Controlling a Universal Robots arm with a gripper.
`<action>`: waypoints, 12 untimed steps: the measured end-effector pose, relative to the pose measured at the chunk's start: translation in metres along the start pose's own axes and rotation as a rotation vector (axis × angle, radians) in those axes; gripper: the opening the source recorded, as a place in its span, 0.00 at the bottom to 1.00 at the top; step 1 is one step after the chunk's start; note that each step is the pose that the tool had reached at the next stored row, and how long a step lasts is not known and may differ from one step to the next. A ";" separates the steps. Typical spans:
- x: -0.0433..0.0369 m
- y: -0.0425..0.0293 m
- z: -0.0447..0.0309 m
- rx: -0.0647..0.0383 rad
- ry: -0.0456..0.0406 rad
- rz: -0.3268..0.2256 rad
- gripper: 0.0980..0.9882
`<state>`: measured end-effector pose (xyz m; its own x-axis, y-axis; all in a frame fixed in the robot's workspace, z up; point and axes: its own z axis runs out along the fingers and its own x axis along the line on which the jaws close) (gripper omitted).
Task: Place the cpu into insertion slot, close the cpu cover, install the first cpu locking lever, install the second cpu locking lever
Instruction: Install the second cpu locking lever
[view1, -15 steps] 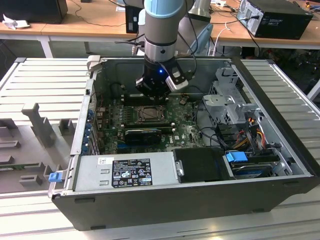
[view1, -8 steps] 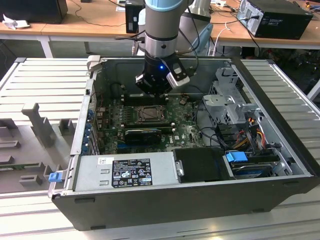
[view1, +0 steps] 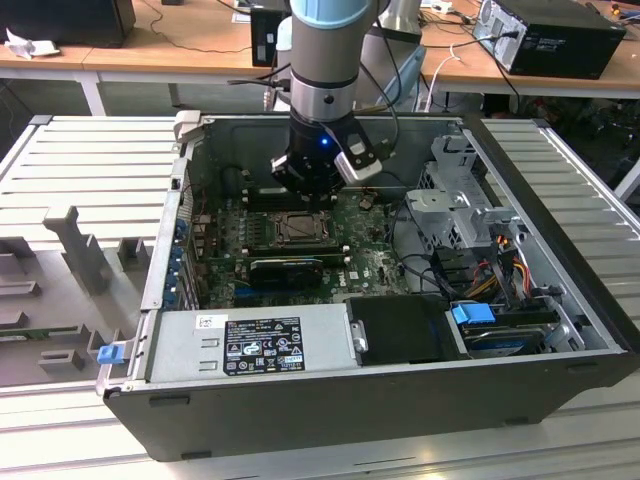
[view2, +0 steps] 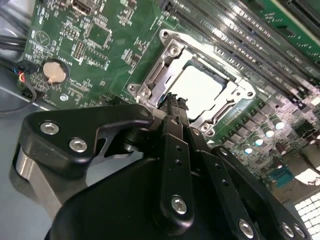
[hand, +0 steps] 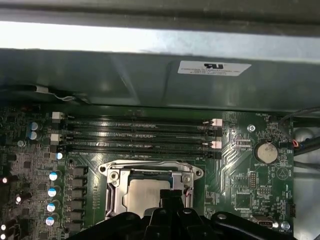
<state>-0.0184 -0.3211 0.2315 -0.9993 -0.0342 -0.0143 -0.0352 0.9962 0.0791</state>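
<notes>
My gripper (view1: 305, 190) hangs inside the open computer case, just above the green motherboard (view1: 370, 260). In both wrist views its black fingers (view2: 175, 107) are pressed together with nothing between them, their tips at the edge of the insertion slot (view2: 167, 40). The cpu (view2: 202, 87) lies flat in the slot, its pale top showing (hand: 142, 192). The cpu cover (view2: 155, 75) appears to lie flat around it as a metal frame. The gripper's tips (hand: 170, 196) hide one edge of the slot. How the locking levers stand I cannot tell.
Long memory slots (hand: 140, 135) run beside the socket, towards the case wall (hand: 150, 75). A coin battery (view2: 54, 71) sits on the board. A black ribbed block (view1: 285, 270), the power supply (view1: 250, 345) and a drive cage with cables (view1: 450, 210) crowd the case.
</notes>
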 end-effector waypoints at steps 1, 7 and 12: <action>0.0000 -0.0008 -0.0001 0.000 0.0000 0.000 0.01; 0.0000 -0.0022 -0.0066 0.000 0.0000 0.000 0.01; 0.0002 -0.0076 -0.0071 0.000 0.0000 0.000 0.01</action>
<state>-0.0184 -0.3292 0.2379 -0.9993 -0.0340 -0.0143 -0.0350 0.9963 0.0791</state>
